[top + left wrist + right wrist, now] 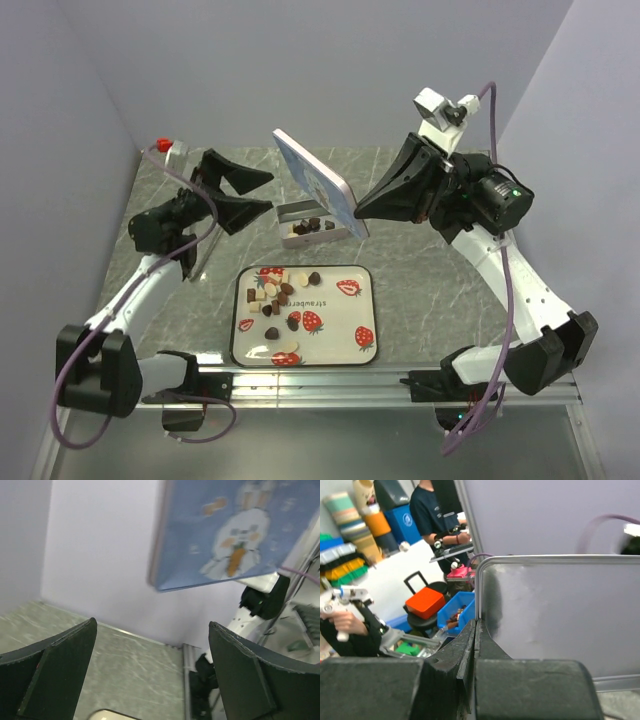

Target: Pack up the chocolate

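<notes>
The right hand (358, 212) pinched the edge of the lid (312, 182), holding it tilted above the open tin (292, 212). The left hand (268, 192) stood spread just left of the tin, gripping nothing. Most chocolate (275, 298) lay on the tray (335, 322), and some sat in the tin. Bare tabletop (430, 290) lay right of the tray.
</notes>
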Robot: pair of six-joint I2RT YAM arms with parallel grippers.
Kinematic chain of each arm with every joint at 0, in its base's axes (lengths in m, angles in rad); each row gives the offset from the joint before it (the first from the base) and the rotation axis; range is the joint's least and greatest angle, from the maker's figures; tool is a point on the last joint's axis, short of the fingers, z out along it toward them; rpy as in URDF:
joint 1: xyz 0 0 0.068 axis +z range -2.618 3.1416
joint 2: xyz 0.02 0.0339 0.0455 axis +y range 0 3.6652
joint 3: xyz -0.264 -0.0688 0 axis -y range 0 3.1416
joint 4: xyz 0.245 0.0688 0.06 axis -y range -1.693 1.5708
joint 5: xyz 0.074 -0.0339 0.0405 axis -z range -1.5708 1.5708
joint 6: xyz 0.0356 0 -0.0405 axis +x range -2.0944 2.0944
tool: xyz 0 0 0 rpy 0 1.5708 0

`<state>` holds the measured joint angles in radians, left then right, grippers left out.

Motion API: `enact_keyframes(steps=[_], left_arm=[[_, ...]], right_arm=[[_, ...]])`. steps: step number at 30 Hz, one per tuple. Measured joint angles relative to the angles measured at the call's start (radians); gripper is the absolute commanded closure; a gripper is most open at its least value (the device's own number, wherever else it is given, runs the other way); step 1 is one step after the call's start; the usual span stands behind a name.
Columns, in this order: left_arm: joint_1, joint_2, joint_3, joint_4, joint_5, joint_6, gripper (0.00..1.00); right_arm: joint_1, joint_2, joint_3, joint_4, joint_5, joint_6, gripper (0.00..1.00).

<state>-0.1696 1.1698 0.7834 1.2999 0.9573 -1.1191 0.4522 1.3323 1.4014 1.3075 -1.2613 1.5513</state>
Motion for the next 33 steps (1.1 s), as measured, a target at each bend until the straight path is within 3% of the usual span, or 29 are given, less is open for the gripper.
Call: enact_keyframes(steps=[6, 16, 33], left_arm=[[-0.019, 0.120, 0.093, -0.006, 0.006, -0.156, 0.01], [-0.129, 0.130, 0.253, 0.009, 0.016, -0.206, 0.00], [-0.219, 0.143, 0.369, 0.014, 0.045, -0.208, 0.02]], right_arm=[[0.035, -0.016, 0.030, -0.026, -0.021, -0.063, 1.00], [0.056, -0.125, -0.002, -0.200, -0.030, -0.238, 1.00], [0.083, -0.090, -0.002, -0.176, -0.031, -0.195, 1.00]])
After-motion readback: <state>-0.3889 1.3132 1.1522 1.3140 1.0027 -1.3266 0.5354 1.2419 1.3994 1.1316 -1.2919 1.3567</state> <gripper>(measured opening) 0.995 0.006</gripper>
